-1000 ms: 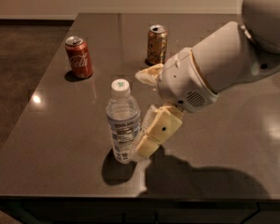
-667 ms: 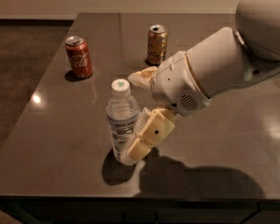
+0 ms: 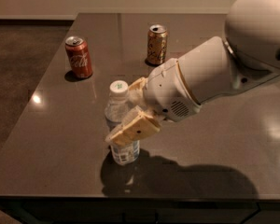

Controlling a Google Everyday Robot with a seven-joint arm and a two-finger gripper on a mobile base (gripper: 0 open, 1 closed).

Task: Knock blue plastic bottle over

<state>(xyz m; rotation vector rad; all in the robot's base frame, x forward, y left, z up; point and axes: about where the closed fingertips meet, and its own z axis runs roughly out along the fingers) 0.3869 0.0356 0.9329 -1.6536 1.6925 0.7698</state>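
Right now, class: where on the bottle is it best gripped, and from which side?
Grip the bottle at mid-body, from the picture's right: it stands upright, its round body is narrow, and the tool sits by it on that side at that height.

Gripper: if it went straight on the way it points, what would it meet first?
The bottle. The gripper points left with a finger on either side of the bottle's upper half, so it likely meets the bottle at once; whether they already touch is unclear.
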